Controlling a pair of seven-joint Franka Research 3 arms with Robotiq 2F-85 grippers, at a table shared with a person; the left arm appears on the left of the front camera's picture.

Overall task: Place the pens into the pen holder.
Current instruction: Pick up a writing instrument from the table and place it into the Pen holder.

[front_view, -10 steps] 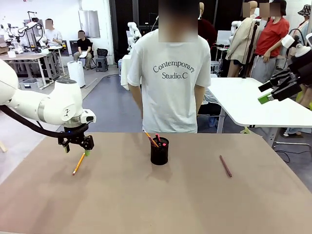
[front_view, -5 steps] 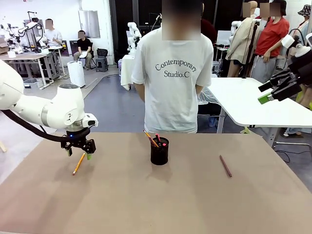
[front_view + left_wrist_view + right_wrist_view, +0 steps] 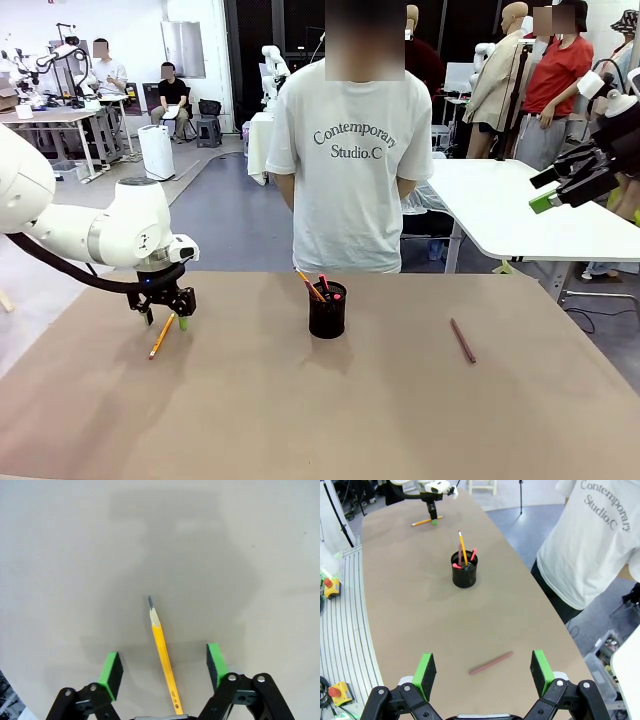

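The yellow pencil (image 3: 162, 650) lies flat on the table (image 3: 300, 420) between the left gripper's (image 3: 165, 662) spread pads (image 3: 111, 672), touching neither, its tip toward 12 o'clock. That arm reaches steeply down. The pen holder (image 3: 327, 312) stands mid-table with pens inside, and the brown pen (image 3: 462, 340) lies at its 3 o'clock. The right gripper (image 3: 548, 190) hangs high, jaws spread.

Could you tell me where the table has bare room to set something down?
The near half of the table is bare all across. Also free: the stretch between the pen holder and the reddish-brown pen, and between the holder and the yellow pencil. Crowded at the far left, where the left gripper straddles that pencil.
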